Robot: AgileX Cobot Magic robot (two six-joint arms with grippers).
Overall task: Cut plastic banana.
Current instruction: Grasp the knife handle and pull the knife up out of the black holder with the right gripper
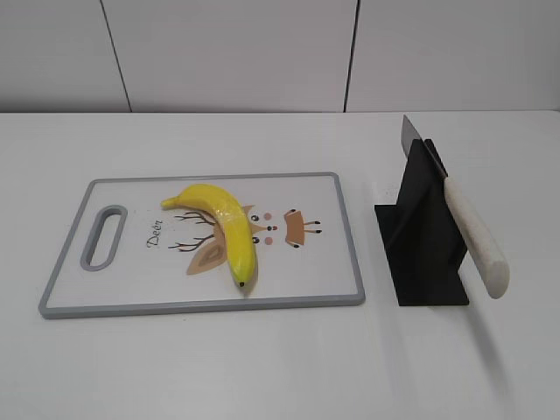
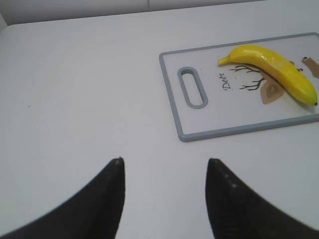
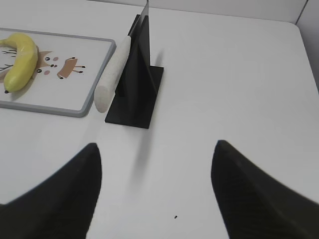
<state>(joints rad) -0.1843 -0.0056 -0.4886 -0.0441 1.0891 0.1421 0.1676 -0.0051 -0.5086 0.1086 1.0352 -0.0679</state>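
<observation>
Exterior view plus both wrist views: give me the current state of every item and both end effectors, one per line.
Banana: whole, uncut, lying on the cutting board.
Cutting board: flat on the table, handle slot to the left.
Knife: resting in its stand, white handle toward the camera, not held.
Knife stand: upright on the table, right of the board.
Left end effector: open, empty, above bare table.
Right end effector: open, empty, short of the knife.
</observation>
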